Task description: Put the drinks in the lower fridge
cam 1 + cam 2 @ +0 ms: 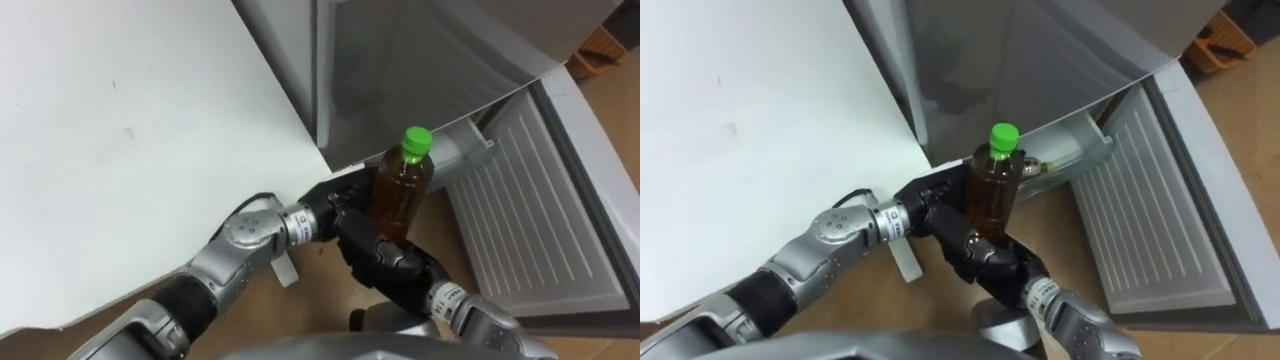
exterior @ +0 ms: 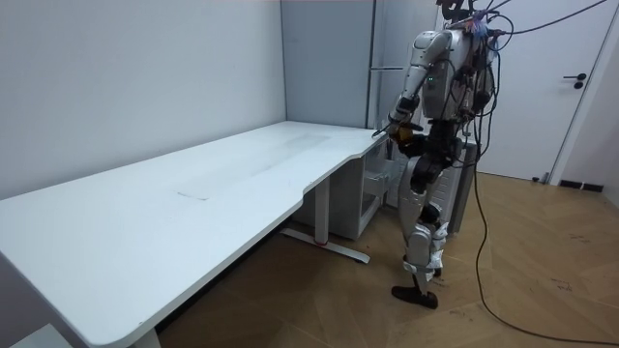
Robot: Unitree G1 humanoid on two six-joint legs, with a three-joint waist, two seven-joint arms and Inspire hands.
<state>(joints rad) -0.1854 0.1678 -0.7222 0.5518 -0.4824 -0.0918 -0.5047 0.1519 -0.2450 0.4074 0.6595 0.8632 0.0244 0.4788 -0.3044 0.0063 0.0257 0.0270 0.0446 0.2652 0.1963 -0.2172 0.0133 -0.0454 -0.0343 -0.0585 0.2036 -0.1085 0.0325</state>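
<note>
Bottle [image 1: 400,190] upright, held between both: left robot hand [image 1: 335,215] at its 9 o'clock, right robot hand [image 1: 385,262] at 6.

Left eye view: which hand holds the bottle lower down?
The right hand, coming in from the lower right, is curled round the base of the bottle. The left hand is open at its side higher up.

Two bottles [image 1: 401,187]; one white desk [image 1: 120,120]; one fridge [image 1: 450,60]; one open fridge door [image 1: 530,205].

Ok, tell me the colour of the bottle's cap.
Green; the cap shows best in the right eye view.
</note>
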